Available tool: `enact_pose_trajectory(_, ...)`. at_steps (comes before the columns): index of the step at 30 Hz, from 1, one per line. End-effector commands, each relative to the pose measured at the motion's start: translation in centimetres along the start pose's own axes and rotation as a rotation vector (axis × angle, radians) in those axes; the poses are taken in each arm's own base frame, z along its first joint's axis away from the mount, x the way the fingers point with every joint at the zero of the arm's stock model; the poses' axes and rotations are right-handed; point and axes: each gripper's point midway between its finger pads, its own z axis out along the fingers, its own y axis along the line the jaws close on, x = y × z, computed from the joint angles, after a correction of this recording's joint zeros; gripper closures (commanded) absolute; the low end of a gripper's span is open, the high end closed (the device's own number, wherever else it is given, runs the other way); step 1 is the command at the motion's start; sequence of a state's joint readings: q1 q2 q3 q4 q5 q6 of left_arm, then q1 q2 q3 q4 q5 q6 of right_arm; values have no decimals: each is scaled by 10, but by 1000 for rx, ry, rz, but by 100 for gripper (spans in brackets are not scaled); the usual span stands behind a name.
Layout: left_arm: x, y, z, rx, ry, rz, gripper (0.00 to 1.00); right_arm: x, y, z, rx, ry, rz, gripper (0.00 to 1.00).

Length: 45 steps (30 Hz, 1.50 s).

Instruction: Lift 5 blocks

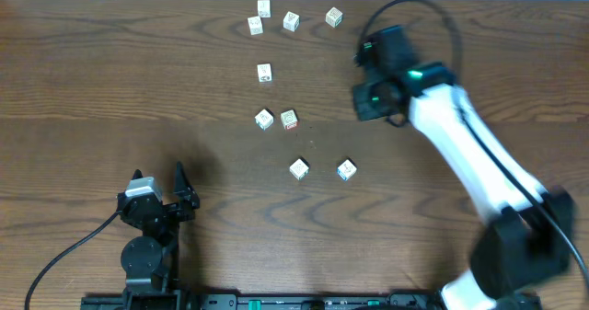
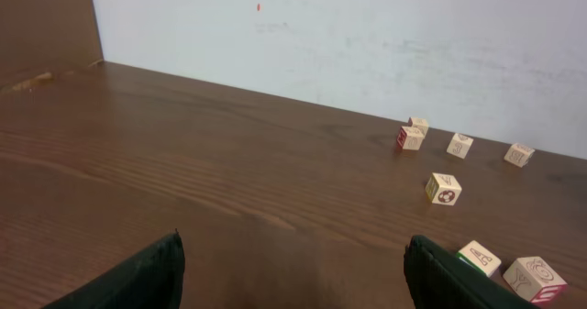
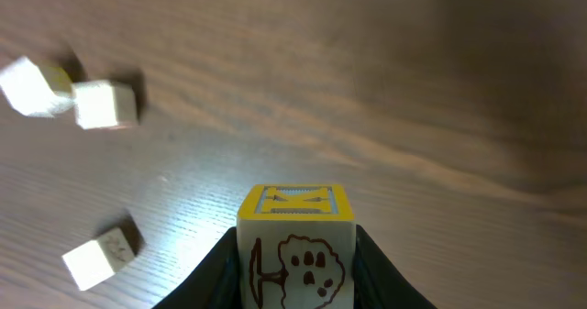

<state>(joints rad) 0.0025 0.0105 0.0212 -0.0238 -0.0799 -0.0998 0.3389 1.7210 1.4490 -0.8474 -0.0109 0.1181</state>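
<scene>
While outstretched, right end effector [image 3: 295, 277] tight on block [image 3: 295, 240]; left end effector [image 2: 293, 265] spread, raised.

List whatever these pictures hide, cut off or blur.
- Overhead: the held block is hidden under the right claw; whether it is off the table is unclear.
- Right wrist: the bottom edge cuts that block; three blocks at left are blurred, marks unreadable.
- Overhead: marks on the nine loose blocks are too small.
- Left wrist: the left claw hides part of a near block.
</scene>
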Motion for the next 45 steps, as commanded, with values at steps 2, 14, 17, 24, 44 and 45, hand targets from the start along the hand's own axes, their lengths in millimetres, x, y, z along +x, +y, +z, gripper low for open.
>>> enact_pose_trajectory(2, 17, 4, 1, -15, 53, 22, 23, 58, -25, 15, 41, 92, 99, 99)
enact_pose_trajectory(14, 17, 4, 1, -15, 52, 22, 23, 145, -3, 63, 13, 233, 158, 98)
enact_pose_trajectory(17, 17, 4, 1, -15, 52, 22, 23, 149, 6, 64, 7, 239, 147, 98)
enact_pose_trajectory(24, 17, 4, 1, -15, 52, 22, 23, 160, 27, 66, -8, 252, 123, 94)
enact_pose_trajectory(44, 17, 4, 1, -15, 52, 22, 23, 136, 46, 71, -86, 152, 111, 80)
enact_pose_trajectory(45, 17, 4, 1, -15, 52, 22, 23, 136, 46, 71, -86, 150, 111, 80)
